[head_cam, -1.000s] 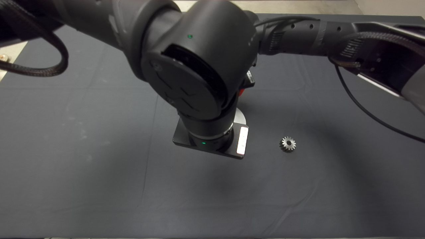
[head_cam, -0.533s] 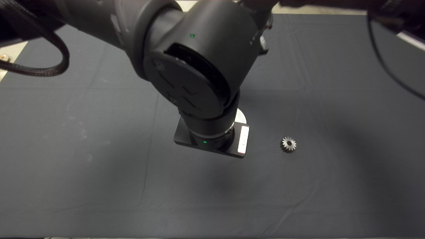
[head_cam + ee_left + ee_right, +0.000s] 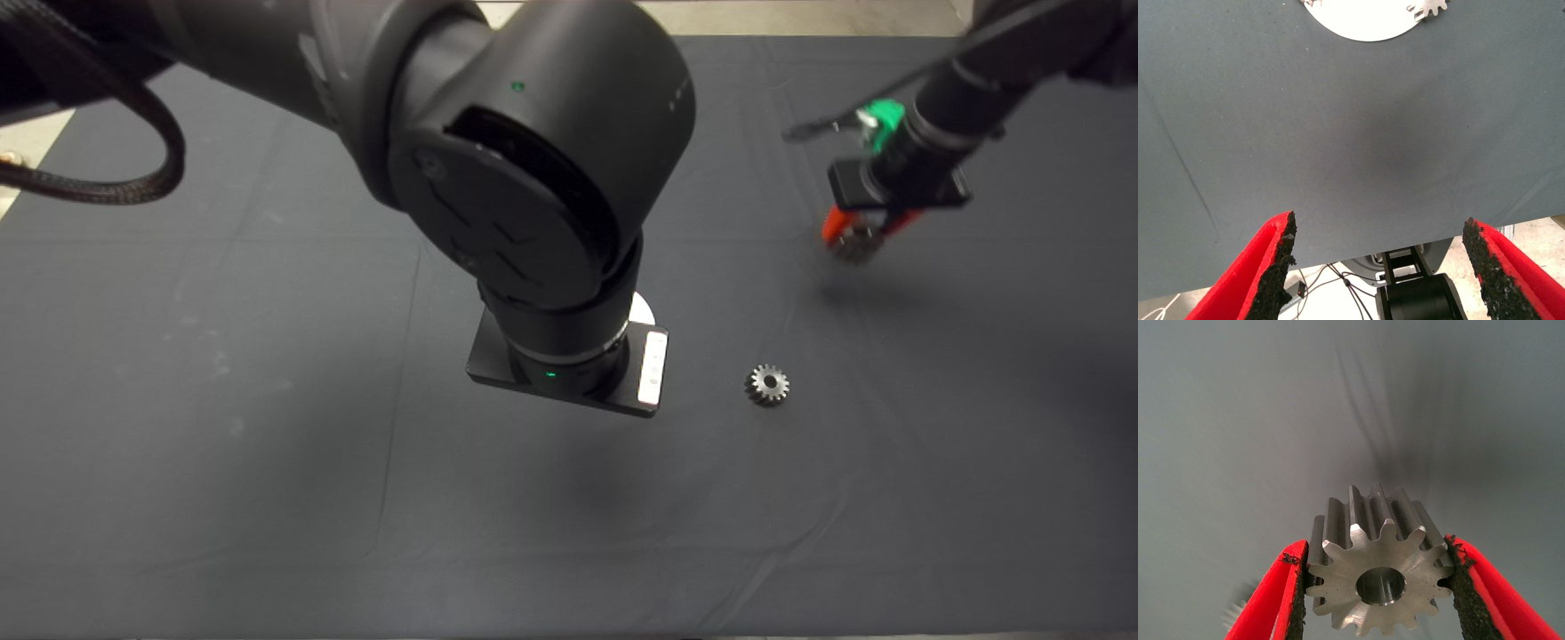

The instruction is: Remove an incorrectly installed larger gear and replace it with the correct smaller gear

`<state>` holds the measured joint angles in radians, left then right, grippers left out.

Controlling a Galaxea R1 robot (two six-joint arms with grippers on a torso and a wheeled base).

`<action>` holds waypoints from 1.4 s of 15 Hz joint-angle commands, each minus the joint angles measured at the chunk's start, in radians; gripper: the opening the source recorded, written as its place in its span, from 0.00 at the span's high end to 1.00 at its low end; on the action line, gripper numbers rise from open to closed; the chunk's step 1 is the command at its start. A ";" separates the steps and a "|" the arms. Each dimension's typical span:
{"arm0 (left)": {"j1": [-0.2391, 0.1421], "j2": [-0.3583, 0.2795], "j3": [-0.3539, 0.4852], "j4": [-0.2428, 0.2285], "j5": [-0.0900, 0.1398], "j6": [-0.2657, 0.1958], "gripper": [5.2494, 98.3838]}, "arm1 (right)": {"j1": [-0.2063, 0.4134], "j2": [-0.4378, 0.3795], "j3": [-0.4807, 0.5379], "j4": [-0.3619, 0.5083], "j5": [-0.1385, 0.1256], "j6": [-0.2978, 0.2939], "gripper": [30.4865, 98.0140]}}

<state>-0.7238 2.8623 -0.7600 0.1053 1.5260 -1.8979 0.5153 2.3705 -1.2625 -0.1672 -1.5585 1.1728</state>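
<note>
My right gripper (image 3: 855, 233) hangs above the mat at the back right, shut on the larger gear (image 3: 856, 242). The right wrist view shows that shiny gear (image 3: 1368, 547) with long flared teeth clamped between the two pads (image 3: 1297, 587). The smaller gear (image 3: 767, 385), dark grey with short teeth, lies flat on the mat right of centre, apart from both grippers. My left arm (image 3: 533, 196) hovers over the mat's centre and hides its own gripper in the head view. The left gripper (image 3: 1381, 267) is open and empty above bare mat.
A white round plate (image 3: 642, 310) peeks out from under the left wrist; its edge (image 3: 1365, 20) shows in the left wrist view with the teeth of a silvery gear (image 3: 1429, 8) beside it. The dark mat (image 3: 222, 427) covers the table.
The right arm has pulled back from behind the left arm at centre to the back right, carrying the larger gear. The left arm and the smaller gear have stayed put.
</note>
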 commanded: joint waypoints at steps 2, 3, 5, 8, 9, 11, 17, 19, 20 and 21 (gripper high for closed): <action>-0.020 0.006 -0.022 0.004 0.062 0.000 0.37 | -0.065 -0.027 0.082 0.012 -0.037 0.007 0.77; -0.021 0.006 -0.022 0.004 0.062 0.000 0.37 | -0.087 -0.027 0.099 -0.011 -0.037 0.021 0.77; -0.021 0.007 -0.022 0.004 0.062 0.000 0.37 | -0.092 -0.025 0.114 -0.026 -0.037 0.033 0.76; -0.021 0.010 -0.022 0.004 0.062 -0.001 0.37 | -0.090 -0.018 0.116 -0.033 -0.037 0.034 0.76; -0.020 0.010 -0.022 0.004 0.062 -0.001 0.37 | -0.090 -0.022 0.125 -0.041 -0.037 0.034 0.76; -0.021 0.010 -0.022 0.004 0.062 -0.001 0.37 | -0.090 -0.017 0.131 -0.046 -0.037 0.033 0.76; -0.022 0.002 -0.022 0.005 0.062 -0.001 0.37 | -0.087 -0.012 0.135 -0.048 -0.037 0.034 0.71; -0.022 0.004 -0.021 0.005 0.062 -0.003 0.37 | -0.086 -0.012 0.144 -0.046 -0.037 0.034 0.70; -0.020 0.004 -0.021 0.005 0.062 -0.003 0.37 | -0.086 -0.012 0.144 -0.046 -0.037 0.034 0.69; -0.022 0.002 -0.021 0.005 0.062 -0.002 0.37 | -0.086 -0.015 0.144 -0.046 -0.037 0.036 0.66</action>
<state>-0.7235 2.8668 -0.7836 0.1053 1.5264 -1.8979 0.4049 2.3581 -1.1327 -0.1881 -1.5255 1.2021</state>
